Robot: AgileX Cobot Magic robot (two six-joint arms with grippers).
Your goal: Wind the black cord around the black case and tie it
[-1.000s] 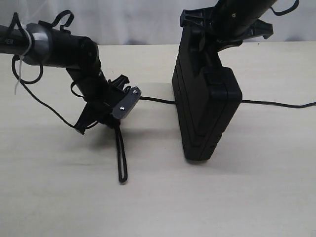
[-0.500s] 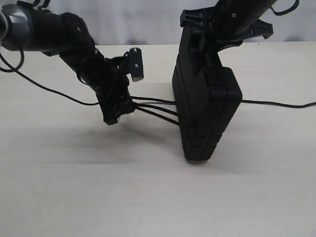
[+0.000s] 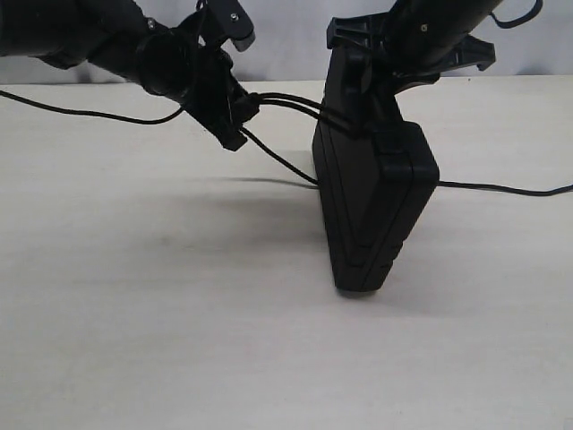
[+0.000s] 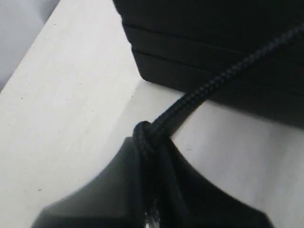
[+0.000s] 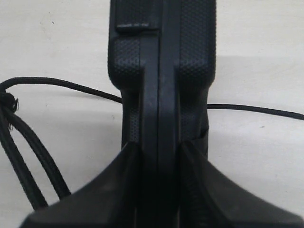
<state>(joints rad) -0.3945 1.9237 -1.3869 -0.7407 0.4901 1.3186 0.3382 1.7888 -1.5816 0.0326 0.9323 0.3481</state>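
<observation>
The black case (image 3: 372, 202) stands on edge on the table, and my right gripper (image 3: 380, 55) is shut on its top. In the right wrist view the two fingers (image 5: 118, 190) clamp the case (image 5: 161, 71) from both sides. My left gripper (image 3: 237, 121) is raised left of the case's top and is shut on the black cord (image 3: 286, 100). Two strands of a loose loop arch from it across the case's left face, and a third drops to the table. The cord's far part (image 3: 501, 188) trails right from behind the case. The left wrist view shows the cord (image 4: 204, 90) pinched between shut fingers (image 4: 118, 190).
The pale table (image 3: 179, 313) spreads in front of and left of the case. A thin arm cable (image 3: 81, 112) hangs across the back left. The cord's frayed knot (image 5: 9, 102) lies left of the case in the right wrist view.
My left gripper has risen from table level to the height of the case's top, carrying the cord loop. The strands now stick out loosely beside the case's upper part. The right arm has stayed still.
</observation>
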